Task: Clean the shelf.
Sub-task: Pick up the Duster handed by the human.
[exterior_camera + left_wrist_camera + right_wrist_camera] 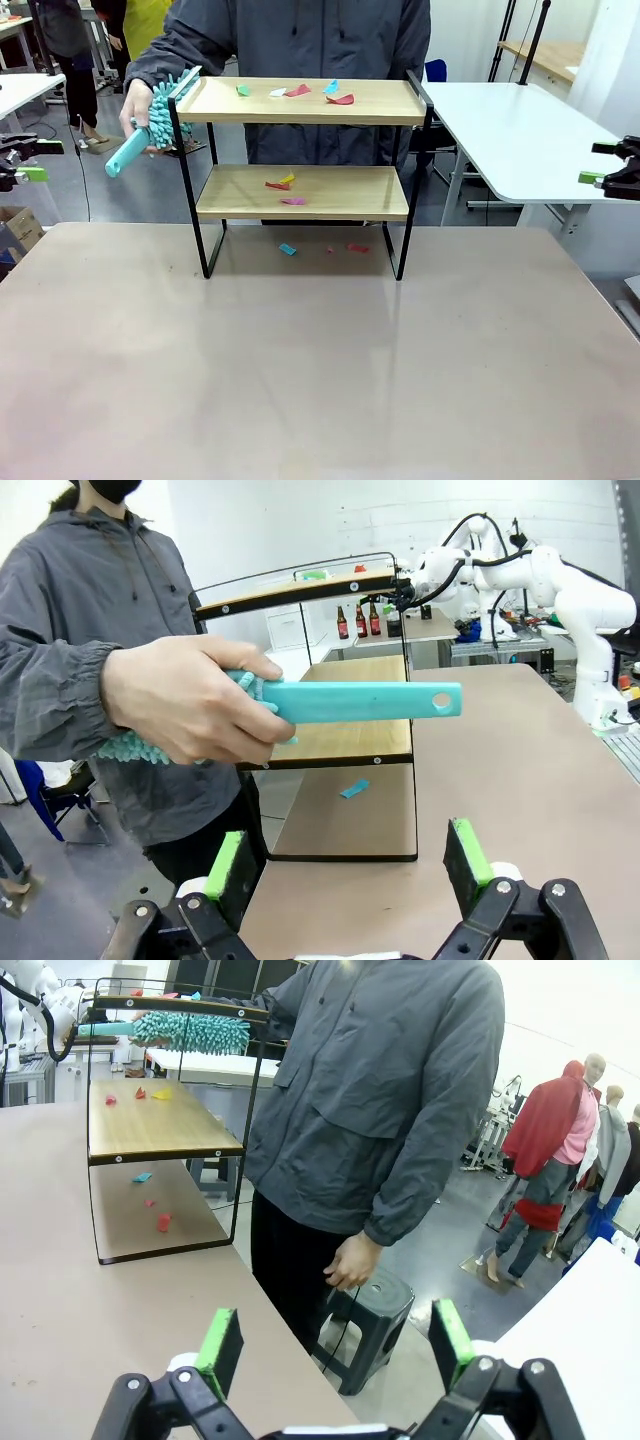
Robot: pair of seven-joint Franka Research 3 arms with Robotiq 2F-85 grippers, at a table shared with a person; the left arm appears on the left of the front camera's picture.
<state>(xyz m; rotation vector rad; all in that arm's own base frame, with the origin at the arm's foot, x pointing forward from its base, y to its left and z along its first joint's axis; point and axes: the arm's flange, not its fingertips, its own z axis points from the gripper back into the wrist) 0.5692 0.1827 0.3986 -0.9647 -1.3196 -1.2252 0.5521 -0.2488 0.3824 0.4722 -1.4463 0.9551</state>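
Beige table [320, 380] fills my lower frame; shelf [380, 100] stands upper centre, scraps [340, 99] on both boards. Person's hand [133, 108] holds a teal duster [160, 120] at its upper-left rail. My left gripper [347, 865] and right gripper [335, 1338] gape wide (nothing held). Labels on the bottles [358, 622] are unreadable.

Plain white wall [270, 530]; smooth grey floor [110, 205]; dark grey plastic stool [375, 1310]; white rounded-corner side table [520, 140] to my right.

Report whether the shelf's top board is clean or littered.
Littered. Several small coloured scraps lie on the shelf's top board; the person's hand holds the teal duster at its left end.
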